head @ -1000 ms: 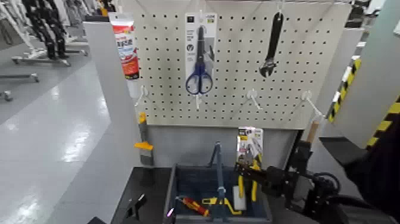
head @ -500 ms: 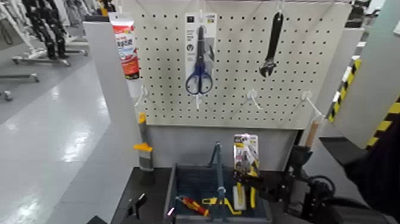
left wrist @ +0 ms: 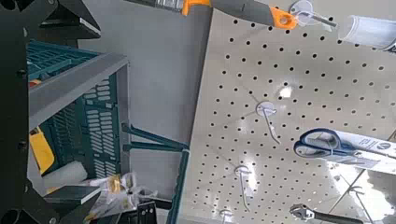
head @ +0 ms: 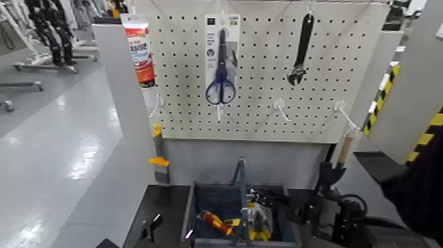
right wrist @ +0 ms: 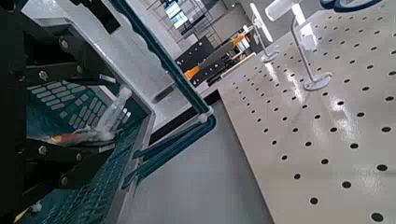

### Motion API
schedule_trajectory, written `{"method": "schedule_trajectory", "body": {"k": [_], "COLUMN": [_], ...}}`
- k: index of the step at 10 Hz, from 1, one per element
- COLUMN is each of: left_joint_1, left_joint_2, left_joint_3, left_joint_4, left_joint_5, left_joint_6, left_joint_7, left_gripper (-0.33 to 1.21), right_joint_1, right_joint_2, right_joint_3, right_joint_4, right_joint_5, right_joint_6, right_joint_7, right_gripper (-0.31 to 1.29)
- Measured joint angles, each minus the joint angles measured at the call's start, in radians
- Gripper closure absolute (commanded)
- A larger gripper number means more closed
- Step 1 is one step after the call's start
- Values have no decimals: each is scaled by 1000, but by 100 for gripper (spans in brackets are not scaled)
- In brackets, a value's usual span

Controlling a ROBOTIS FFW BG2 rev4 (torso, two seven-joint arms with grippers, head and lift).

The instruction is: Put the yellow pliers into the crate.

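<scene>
The yellow pliers [head: 259, 223] on their printed card lie low in the right half of the dark slate-blue crate [head: 198, 208], right of its tall handle bar [head: 241, 188]. My right gripper [head: 269, 198] hangs just over that half, open, with the card below it. In the right wrist view the crate rim [right wrist: 177, 140] and slatted wall show, with the pale card [right wrist: 110, 114] lying inside between my dark fingers [right wrist: 51, 61]. My left gripper [head: 149, 226] is parked low, left of the crate, open and empty. The crate wall also shows in the left wrist view [left wrist: 89, 103].
A red-handled tool [head: 214, 224] and a small bare yellow tool [head: 233, 223] lie in the crate's left half. On the pegboard [head: 264, 79] behind hang blue scissors [head: 220, 62], a black wrench [head: 302, 49] and bare hooks [head: 280, 109]. A white post [head: 125, 99] stands at left.
The pliers were held upright over the crate's right half and have dropped to lie inside it. My right gripper has lowered and let go.
</scene>
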Motion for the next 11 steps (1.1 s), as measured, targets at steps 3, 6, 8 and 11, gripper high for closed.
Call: {"method": "schedule_trajectory", "body": {"k": [3, 6, 8, 11], "left_joint_1": [0, 0, 0, 1], "left_joint_2": [2, 2, 4, 5], "left_joint_3": [-1, -2, -3, -4], "left_joint_4": [0, 0, 0, 0], "left_joint_5": [0, 0, 0, 2], "left_joint_6": [-3, -3, -4, -4], "left_joint_7": [0, 0, 0, 0], "left_gripper": [13, 13, 13, 13], "right_joint_1": [-1, 0, 24, 140], "right_joint_2": [0, 1, 11, 45], "right_joint_3": [-7, -8, -15, -55], "right_joint_4": [-4, -11, -43, -179], "right_joint_5": [-7, -12, 4, 96], "right_joint_6": [-2, -16, -50, -186], "right_joint_7": [-1, -1, -26, -205], "right_gripper": [10, 10, 11, 11]}}
